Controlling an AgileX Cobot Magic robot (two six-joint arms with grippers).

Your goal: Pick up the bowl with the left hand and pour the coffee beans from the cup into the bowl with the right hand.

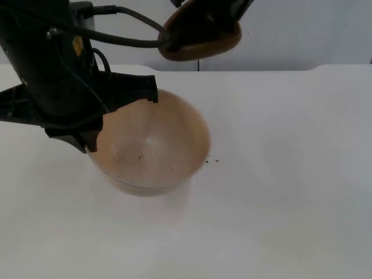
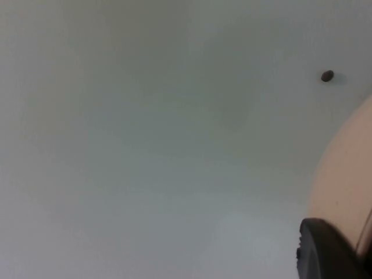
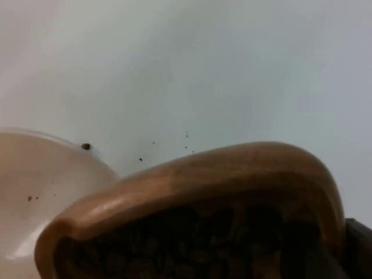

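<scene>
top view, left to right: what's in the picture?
left gripper clamped on the bowl's rim → tan bowl, nearly empty → wooden cup of coffee beans, held up by the right arm → a few stray crumbs on the white table.

No readable text, label or number appears on anything here.

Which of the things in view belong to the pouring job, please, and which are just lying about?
Part of the job:
- bowl, gripped at its rim by the left tool
- wooden cup holding coffee beans, raised behind the bowl by the right tool

Just lying about:
- stray bean on the white table
- dark crumbs beside the bowl
</scene>
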